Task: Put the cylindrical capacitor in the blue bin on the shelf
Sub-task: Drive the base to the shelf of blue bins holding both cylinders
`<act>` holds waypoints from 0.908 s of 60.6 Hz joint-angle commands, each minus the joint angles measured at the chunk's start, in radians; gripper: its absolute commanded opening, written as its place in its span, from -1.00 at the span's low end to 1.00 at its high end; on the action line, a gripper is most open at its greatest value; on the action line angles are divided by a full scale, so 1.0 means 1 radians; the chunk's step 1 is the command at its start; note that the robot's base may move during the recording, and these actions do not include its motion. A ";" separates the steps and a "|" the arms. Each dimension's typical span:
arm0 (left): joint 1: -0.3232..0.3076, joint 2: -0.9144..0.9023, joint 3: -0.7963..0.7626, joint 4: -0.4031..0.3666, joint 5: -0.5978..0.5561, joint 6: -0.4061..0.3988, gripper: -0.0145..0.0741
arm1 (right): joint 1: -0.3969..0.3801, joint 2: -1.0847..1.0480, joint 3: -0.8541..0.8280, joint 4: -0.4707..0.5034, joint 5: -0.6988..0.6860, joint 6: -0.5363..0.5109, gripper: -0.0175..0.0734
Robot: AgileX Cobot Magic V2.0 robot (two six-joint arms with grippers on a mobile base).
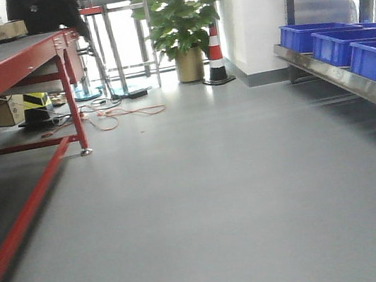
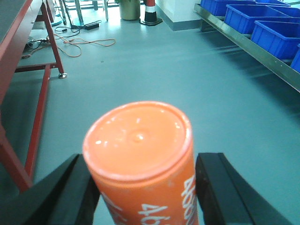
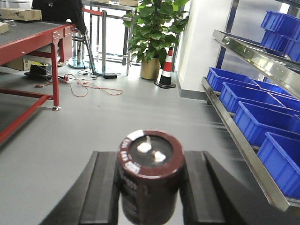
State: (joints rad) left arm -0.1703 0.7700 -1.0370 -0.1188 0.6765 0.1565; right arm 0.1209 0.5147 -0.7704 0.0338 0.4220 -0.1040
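Observation:
The cylindrical capacitor (image 3: 150, 171), dark brown with pale print and two silvery terminals on top, stands upright between the black fingers (image 3: 105, 187) of my right gripper (image 3: 150, 190), which is shut on it. My left gripper (image 2: 143, 192) is shut on an orange cylinder (image 2: 138, 140) with white print. The steel shelf (image 3: 234, 129) runs along the right side, with a row of blue bins (image 3: 260, 119) on its lower tier. The shelf (image 1: 350, 79) and bins (image 1: 341, 45) also show in the front view, where neither gripper appears.
A red-framed table (image 1: 11, 65) with cardboard boxes stands at the left. At the back are a potted plant (image 1: 182, 13), a striped traffic cone (image 1: 215, 54) and orange cables (image 1: 116, 114) on the grey floor. More blue bins (image 3: 281, 26) sit on the upper tier.

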 commanded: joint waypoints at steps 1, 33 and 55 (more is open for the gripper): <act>-0.006 -0.005 -0.005 -0.007 -0.013 0.001 -0.92 | 0.000 0.000 -0.008 -0.006 -0.026 0.000 -0.97; -0.006 -0.005 -0.005 -0.007 -0.013 0.001 -0.92 | 0.000 0.000 -0.008 -0.006 -0.026 0.000 -0.97; -0.006 -0.005 -0.005 -0.007 -0.013 0.001 -0.92 | 0.000 0.000 -0.008 -0.006 -0.026 0.000 -0.97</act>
State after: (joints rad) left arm -0.1703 0.7700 -1.0370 -0.1173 0.6765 0.1565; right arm 0.1209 0.5147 -0.7704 0.0338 0.4220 -0.1040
